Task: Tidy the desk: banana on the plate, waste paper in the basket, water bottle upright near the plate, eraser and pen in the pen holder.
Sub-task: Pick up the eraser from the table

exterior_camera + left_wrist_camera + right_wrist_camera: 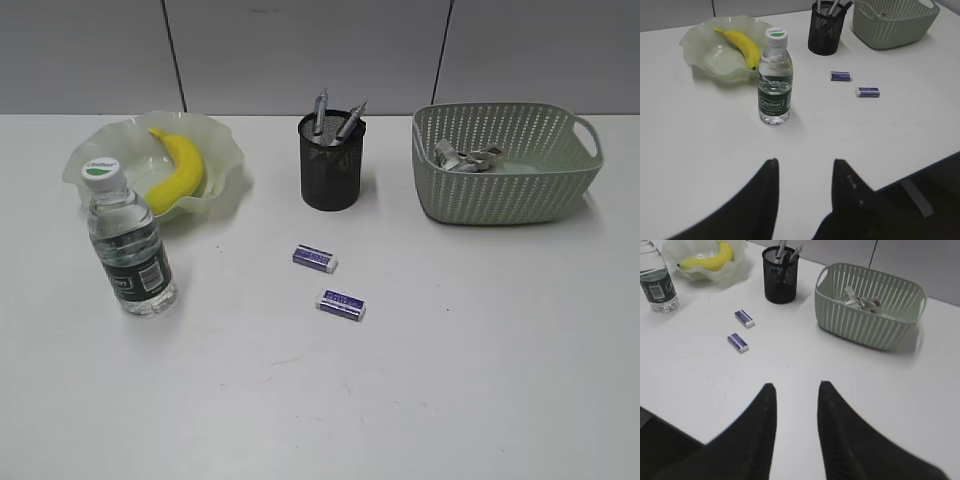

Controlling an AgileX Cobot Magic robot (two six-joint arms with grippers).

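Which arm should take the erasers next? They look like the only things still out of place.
Probably the right. In its wrist view the right gripper hangs open and empty, with both erasers and the pen holder ahead. The left gripper faces the water bottle, erasers off to the side.

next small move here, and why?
Probably send the right gripper, open and empty, to the nearer eraser. Banana is on the plate, bottle upright, paper in the basket; only two erasers lie outside the pen holder.
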